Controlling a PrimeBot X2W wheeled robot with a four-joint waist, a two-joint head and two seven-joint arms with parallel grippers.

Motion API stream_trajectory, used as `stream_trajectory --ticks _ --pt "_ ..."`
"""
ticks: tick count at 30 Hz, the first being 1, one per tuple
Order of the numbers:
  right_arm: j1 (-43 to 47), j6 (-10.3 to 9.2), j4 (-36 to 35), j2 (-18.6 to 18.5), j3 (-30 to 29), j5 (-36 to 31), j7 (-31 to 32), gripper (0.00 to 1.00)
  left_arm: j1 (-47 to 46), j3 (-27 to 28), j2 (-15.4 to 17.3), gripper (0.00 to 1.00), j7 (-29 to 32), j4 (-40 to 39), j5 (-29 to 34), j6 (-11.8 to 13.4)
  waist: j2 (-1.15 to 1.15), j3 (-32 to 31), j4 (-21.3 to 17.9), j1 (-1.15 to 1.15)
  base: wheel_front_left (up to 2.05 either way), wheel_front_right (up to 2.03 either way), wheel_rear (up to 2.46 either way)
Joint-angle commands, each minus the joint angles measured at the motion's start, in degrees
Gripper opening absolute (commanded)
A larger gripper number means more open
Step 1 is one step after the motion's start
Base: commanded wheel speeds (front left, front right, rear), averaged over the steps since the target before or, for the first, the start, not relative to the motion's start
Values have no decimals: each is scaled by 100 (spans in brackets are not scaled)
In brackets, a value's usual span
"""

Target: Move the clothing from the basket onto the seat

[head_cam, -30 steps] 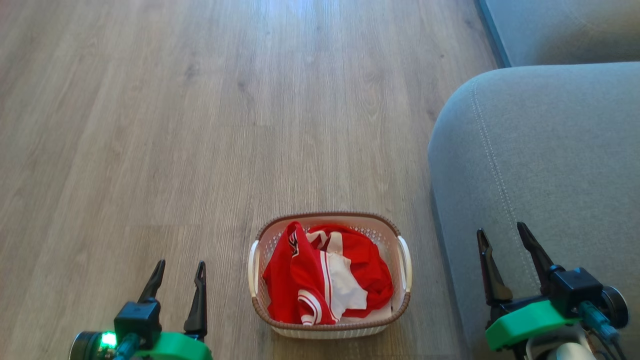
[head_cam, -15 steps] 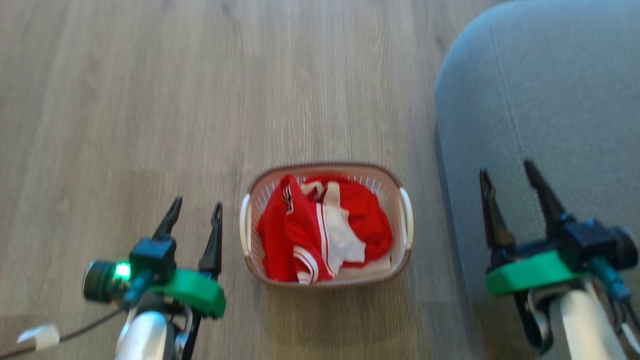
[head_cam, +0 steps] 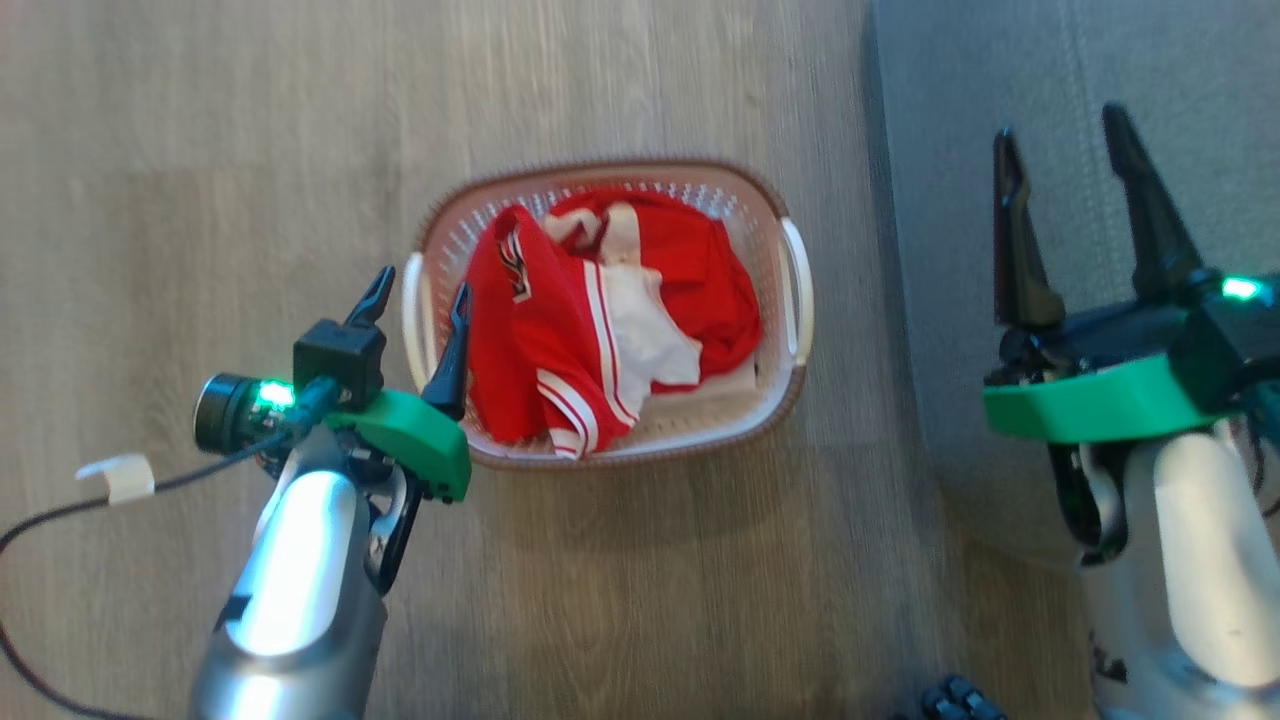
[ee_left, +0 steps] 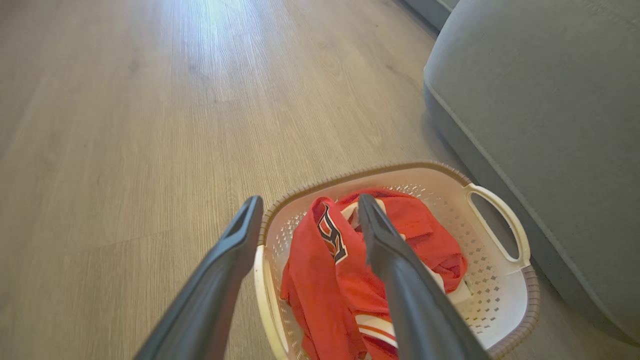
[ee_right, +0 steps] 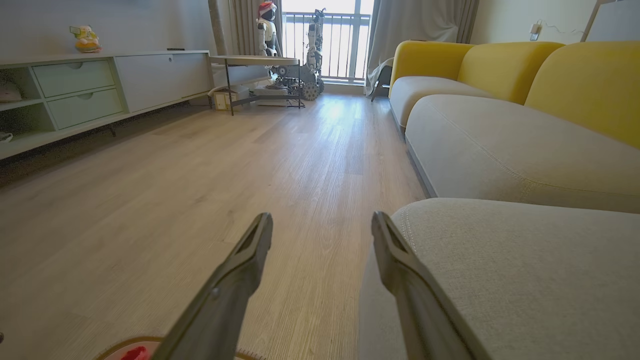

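Observation:
The white basket [head_cam: 795, 290] with a brown rim stands on the wood floor, heaped with red clothing [head_cam: 560, 330] striped in white. My left gripper [head_cam: 420, 290] is open, straddling the basket's left rim; one finger is over the clothing, the other outside. In the left wrist view the open left gripper [ee_left: 307, 212] frames the basket [ee_left: 500, 235] rim and the clothing [ee_left: 320, 280] with its dark logo. The grey seat [head_cam: 1080, 80] lies right of the basket, and my right gripper [head_cam: 1065, 150] hangs open over it. In the right wrist view the right gripper [ee_right: 322, 225] is open over the edge of the seat [ee_right: 500, 270].
Bare wood floor [head_cam: 200, 120] surrounds the basket on the left and front. A black cable [head_cam: 60, 510] with a white tag trails from my left arm. Further sofa cushions [ee_right: 500, 140] with yellow backrests, a low cabinet [ee_right: 100, 85] and a table [ee_right: 250, 62] stand far off.
The head camera has tilted down, so the whole scene has shifted. My left gripper has moved right to the basket's left rim. Both grippers stay open.

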Motion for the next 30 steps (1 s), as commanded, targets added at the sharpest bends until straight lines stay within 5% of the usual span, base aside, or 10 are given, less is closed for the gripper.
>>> stream_trajectory --ticks 1,18,30 --pt "-128 41 -265 -14 119 -61 -54 100 -137 82 71 100 -56 79 -56 2 0 497 -216 -2 0 0 0" --pt "-691 41 -713 -14 263 42 -54 100 -1272 -141 96 100 -56 1855 -178 55 0 1395 -604 -2 0 0 0" --pt "-830 41 -822 -14 406 203 -54 100 -1633 -30 245 100 -56 2260 -175 217 0 1684 -900 -2 0 0 0"
